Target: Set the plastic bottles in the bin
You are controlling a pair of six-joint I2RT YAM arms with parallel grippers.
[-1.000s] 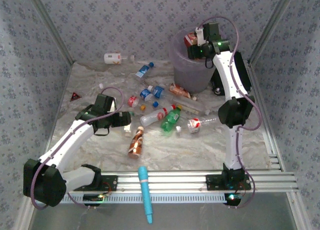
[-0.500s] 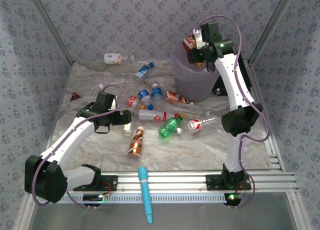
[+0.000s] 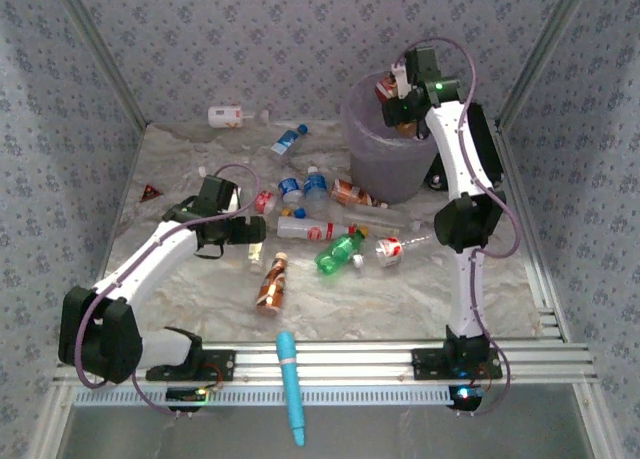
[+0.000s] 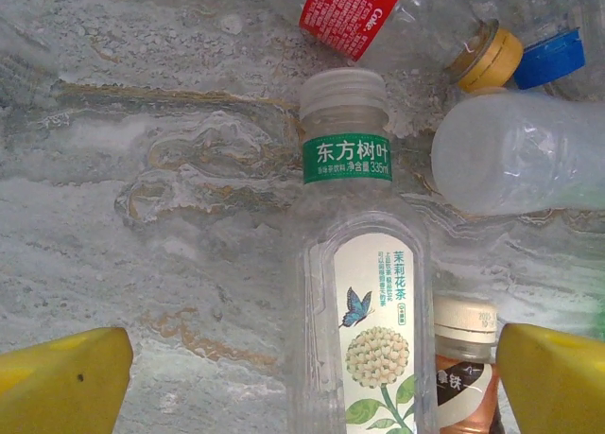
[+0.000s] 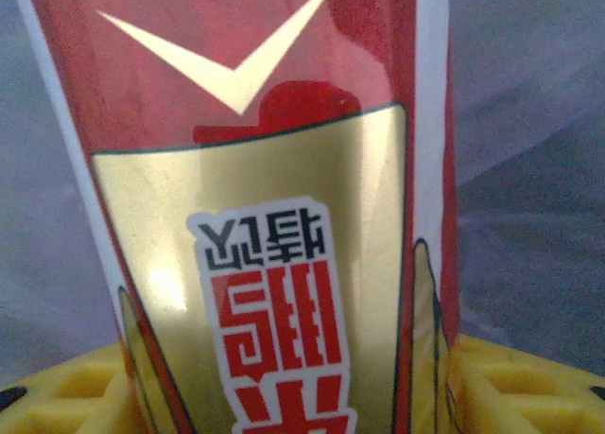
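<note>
Left gripper (image 3: 252, 233) advanced slightly to the right. The bin (image 3: 385, 154) shifted toward the near edge beneath the red-labelled bottle (image 3: 384, 83) in the right gripper (image 3: 389, 88). The clear red-capped bottle (image 3: 303, 229) rotated to lie crosswise, and the green bottle (image 3: 340, 252) and orange-labelled bottle (image 3: 352, 192) slid nearer.

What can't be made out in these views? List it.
Right wrist view: red-and-gold labelled bottle, cap and base cut off by frame edges.
Left wrist view: clear tea bottle, base cut off below; brown bottle partly behind it.
Top view: bin contents, masked by its cloudy wall and the right arm.
</note>
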